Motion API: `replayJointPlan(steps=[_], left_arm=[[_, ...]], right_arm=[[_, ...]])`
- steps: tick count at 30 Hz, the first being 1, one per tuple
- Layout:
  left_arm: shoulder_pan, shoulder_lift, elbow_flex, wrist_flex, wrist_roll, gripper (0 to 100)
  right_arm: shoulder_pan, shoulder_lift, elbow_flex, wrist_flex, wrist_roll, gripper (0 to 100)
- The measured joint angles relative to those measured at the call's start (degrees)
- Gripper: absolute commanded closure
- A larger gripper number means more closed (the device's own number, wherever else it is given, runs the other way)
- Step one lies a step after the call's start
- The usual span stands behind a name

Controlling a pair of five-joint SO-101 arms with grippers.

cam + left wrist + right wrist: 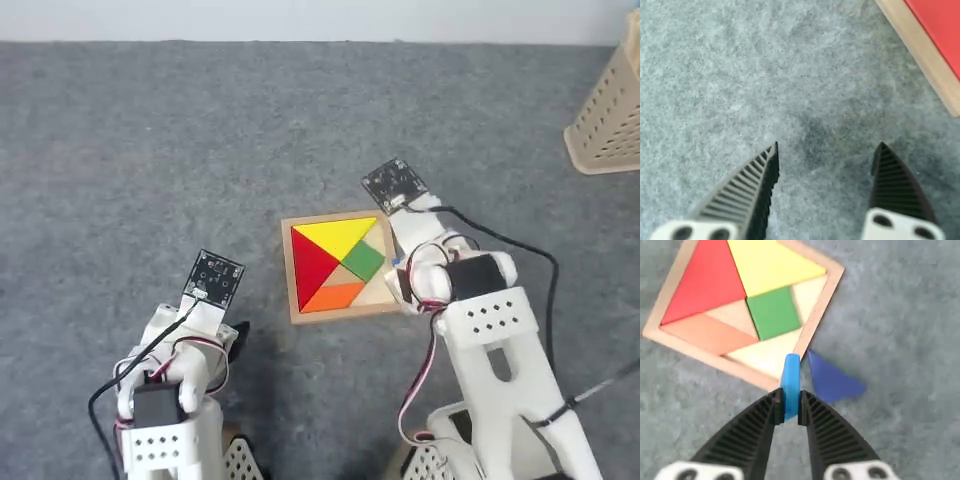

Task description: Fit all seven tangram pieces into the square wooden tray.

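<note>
Grey carpet, wooden tray mid-table with yellow, red, orange and green pieces in. Left gripper hangs wide open over carpet, near-left of the tray. Right gripper is pinching a light blue piece on edge at the tray's near right corner. A dark blue triangle lies just right of the tray.

The tray holds four pieces; a triangle (loose) lies just beside it.
</note>
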Motion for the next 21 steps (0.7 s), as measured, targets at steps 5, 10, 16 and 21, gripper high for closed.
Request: replayJointPlan(steps=[5, 10, 16, 21], left_arm=[[0.0, 0.0, 0.0, 0.0, 0.0, 72], [0.0, 0.0, 0.0, 0.0, 0.0, 72], [0.0, 0.0, 0.0, 0.0, 0.0, 72], [0.0, 0.0, 0.0, 0.0, 0.0, 72]], right_arm=[[-0.09, 1.76, -4.22, 0.0, 0.09, 96.9], [0.53, 12.57, -13.8, 0.18, 0.09, 98.9], [0.44, 28.13, -28.75, 1.93, 0.09, 99.1], [0.44, 42.99, -41.49, 2.2, 0.0, 99.1]])
